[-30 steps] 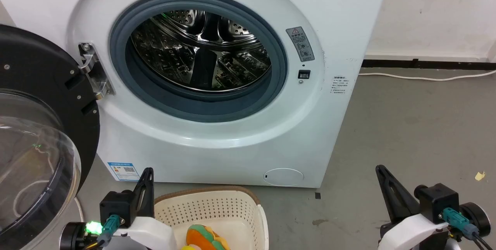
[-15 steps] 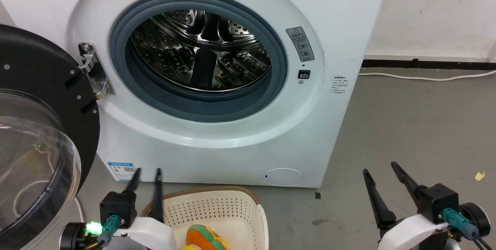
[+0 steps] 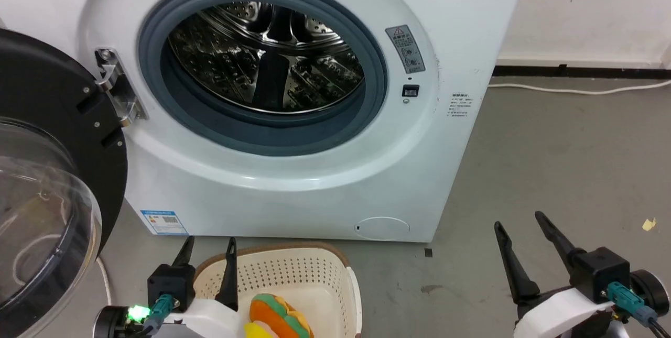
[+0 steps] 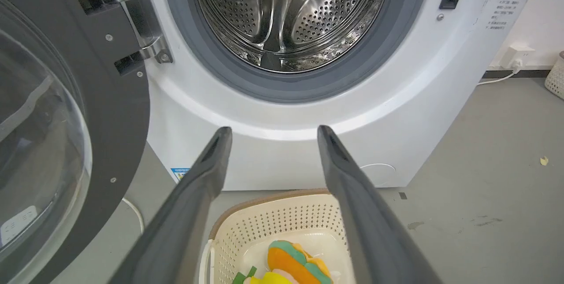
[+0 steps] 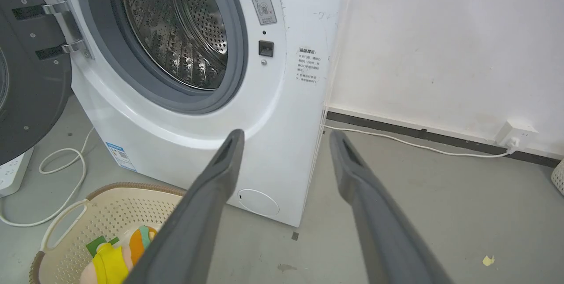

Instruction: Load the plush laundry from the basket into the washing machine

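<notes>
I see a white washing machine (image 3: 314,191) with a grey ring (image 3: 262,141) and a shiny, hole-dotted steel drum (image 3: 225,65); its door frame (image 3: 47,81) is black. The basket (image 3: 293,275) is cream, perforated, with a brown rim (image 3: 283,247). The plush laundry (image 3: 280,314) shows orange, green and yellow, possibly a pale peach patch too.

Count log, taken from my remote console.

- Washing machine (image 3: 314,191): 1, with 1 door (image 3: 47,91) and 1 drum (image 3: 236,65).
- Baskets (image 3: 293,275): 2.
- Plush laundry (image 3: 280,317): 1 bundle.
- Grippers: 2, the left gripper (image 3: 210,240) and the right gripper (image 3: 518,219). I count 2 fingers on each.
- Labels on the machine front: 3, namely blue label (image 3: 163,221), grey warning label (image 3: 405,48) and small text label (image 3: 460,106).
- White cables on the floor: 2, namely wall cable (image 3: 576,90) and looped cord (image 5: 61,165).
- Wall socket (image 5: 515,132): 1.
- Yellow scrap (image 3: 649,224): 1.
</notes>
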